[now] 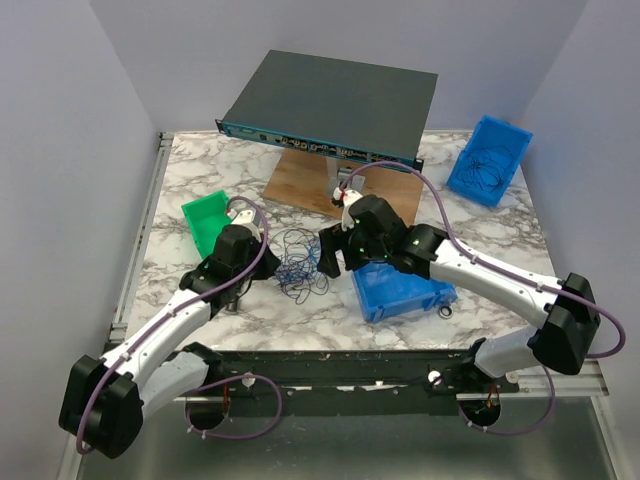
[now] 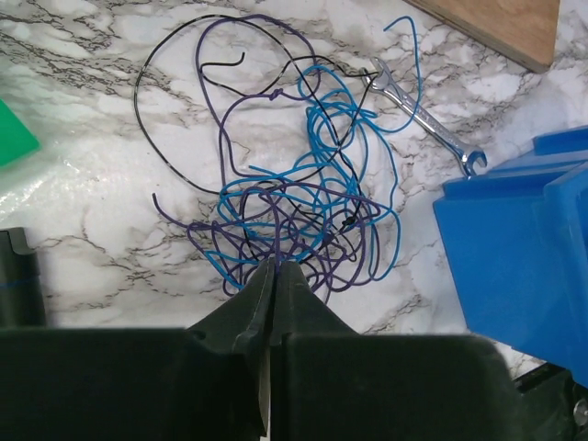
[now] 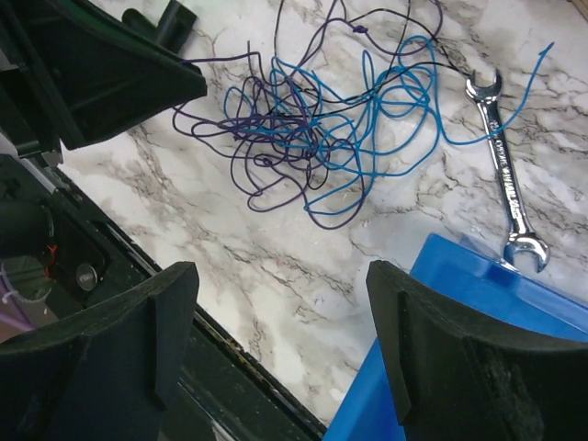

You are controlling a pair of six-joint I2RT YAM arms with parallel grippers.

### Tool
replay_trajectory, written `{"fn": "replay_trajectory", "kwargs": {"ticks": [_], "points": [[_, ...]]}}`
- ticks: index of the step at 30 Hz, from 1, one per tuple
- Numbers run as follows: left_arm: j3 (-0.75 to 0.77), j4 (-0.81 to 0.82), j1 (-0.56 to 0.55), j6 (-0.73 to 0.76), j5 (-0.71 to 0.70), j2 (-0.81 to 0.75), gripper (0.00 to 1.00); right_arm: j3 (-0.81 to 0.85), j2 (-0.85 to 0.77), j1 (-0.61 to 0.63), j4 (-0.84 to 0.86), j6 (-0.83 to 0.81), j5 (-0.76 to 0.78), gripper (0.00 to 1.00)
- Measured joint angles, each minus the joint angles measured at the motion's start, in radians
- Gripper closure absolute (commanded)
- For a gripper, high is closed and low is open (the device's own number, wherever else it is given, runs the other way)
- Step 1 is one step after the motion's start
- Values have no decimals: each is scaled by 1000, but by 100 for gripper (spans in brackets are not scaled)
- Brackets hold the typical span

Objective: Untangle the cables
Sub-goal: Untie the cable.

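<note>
While the marble table [image 1: 200, 170] carries everything, I log the layout from big to small. Blue bin [image 1: 400, 295]: lower right of centre in the top view, just beside the tangle, so it limits any pull to that side.

My right gripper [image 3: 285, 308] hangs wide open over bare marble at the tangle's edge, holding nothing. My left gripper [image 2: 274, 268] is pressed closed at the lower edge of the cables [image 2: 294, 193], which lie mid-table between the two grippers. Wrench [image 2: 423, 119]: upper right of the heap, a blue wire crossing it. One purple strand [image 3: 216, 61] runs straight into the left tips. I judge it pinched, though not with certainty.

Plan: anchor with the left and set the right onto an outer blue loop. Draw apart slowly and low, away from bin and wrench. Stop if the knot tightens.
</note>
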Motion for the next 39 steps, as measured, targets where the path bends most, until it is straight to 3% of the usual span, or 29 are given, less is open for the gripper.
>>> {"fn": "replay_trajectory", "kwargs": {"ticks": [9, 14, 22, 31, 39], "points": [[15, -54, 0, 39, 6, -112, 100, -91, 3, 64, 154, 20, 47, 27], [97, -133, 1, 63, 58, -150, 100, -143, 22, 98, 270, 6, 68, 27], [245, -273, 1, 122, 130, -176, 100, -211, 67, 156, 450, -23, 129, 13], [342, -391, 2, 264, 336, -187, 100, -286, 64, 178, 639, -83, 138, 12], [402, -473, 2, 385, 427, -220, 100, -395, -19, 179, 754, -150, 114, 6]]}}
